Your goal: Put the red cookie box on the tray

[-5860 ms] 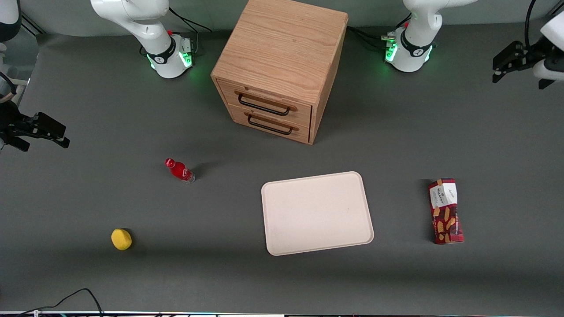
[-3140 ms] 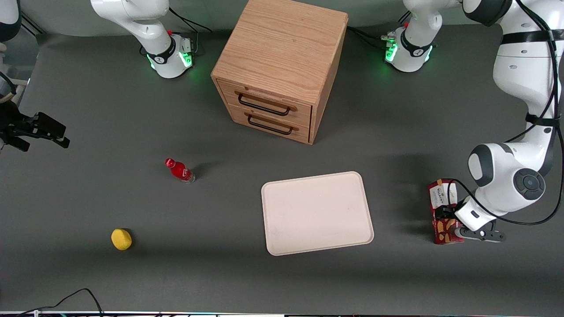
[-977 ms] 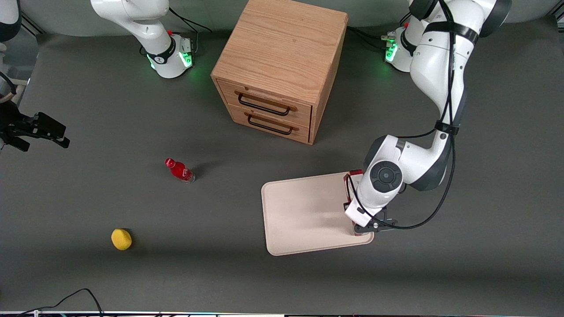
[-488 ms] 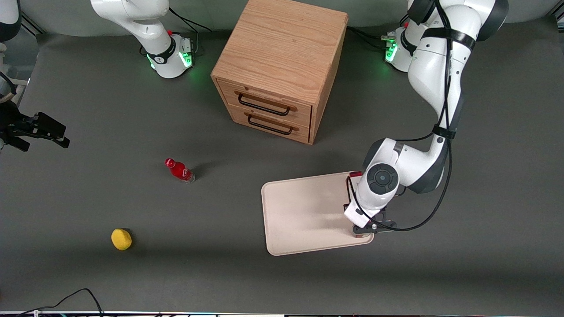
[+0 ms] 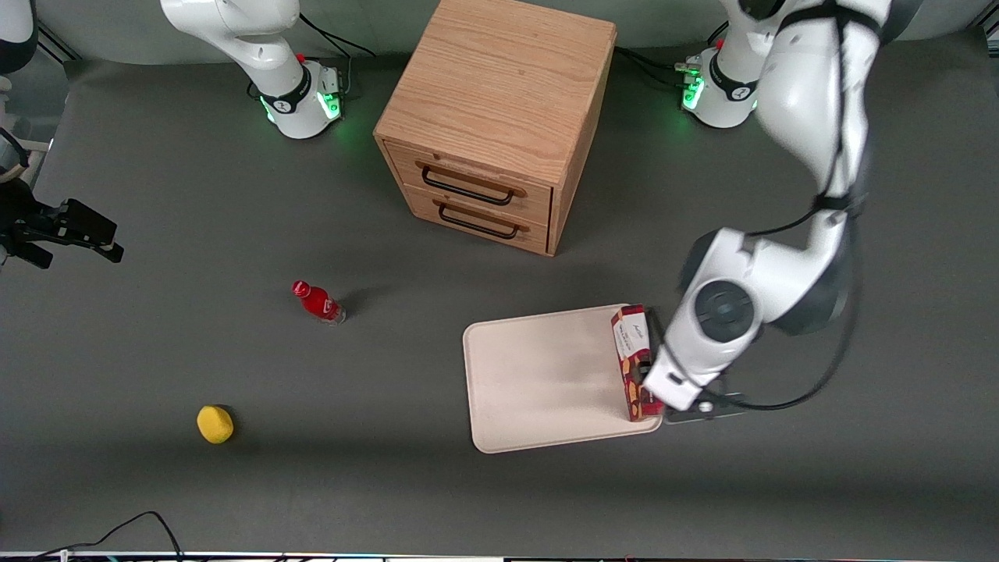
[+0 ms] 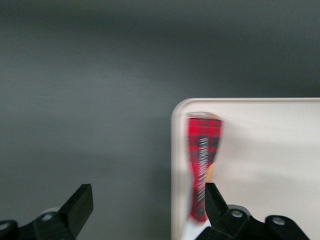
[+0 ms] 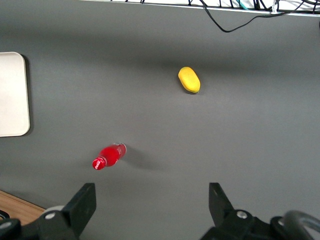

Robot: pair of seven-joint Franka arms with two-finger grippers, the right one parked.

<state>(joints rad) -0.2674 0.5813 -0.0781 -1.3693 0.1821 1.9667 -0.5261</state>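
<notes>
One oak-coloured wooden cabinet (image 5: 499,117) with two drawers stands at twelve o'clock on the grey table. One big cream-white rectangular tray (image 5: 546,382) lies nearer the camera. One long dark-red cookie box (image 5: 634,361) sits on the tray, along its edge toward the working arm's end. One black two-finger gripper (image 6: 145,202), fingers spread, hovers over that edge, gripping nothing. One small red bottle (image 5: 317,301) at nine o'clock; one yellow lump (image 5: 215,424) at eight.

A dark grey table (image 5: 156,195) carries a wooden two-drawer cabinet (image 5: 499,117), a cream-white tray (image 5: 546,382), a small red bottle (image 5: 318,303) lying on its side, and a yellow lemon-shaped object (image 5: 215,425). The gripper (image 6: 145,205) is held open above the table beside the tray's edge.
</notes>
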